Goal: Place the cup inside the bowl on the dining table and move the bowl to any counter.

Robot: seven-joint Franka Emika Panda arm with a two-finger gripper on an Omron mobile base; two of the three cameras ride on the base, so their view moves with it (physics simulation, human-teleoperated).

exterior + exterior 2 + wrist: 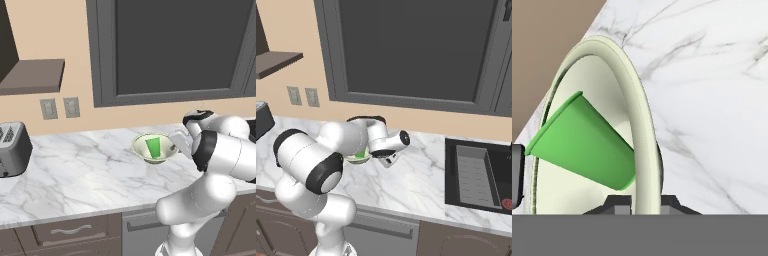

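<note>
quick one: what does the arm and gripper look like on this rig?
Glossy white arm built of rounded, bulbous link shells, with black bands at the joints. No cables or markings visible. The gripper has a pale grey-white boxy body. In the hand view, its fingers are small, dark grey and blocky.

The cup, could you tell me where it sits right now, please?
The cup lies tilted inside the bowl, which is held above the counter below the dark window; the gripper straddles the bowl's rim.
</note>
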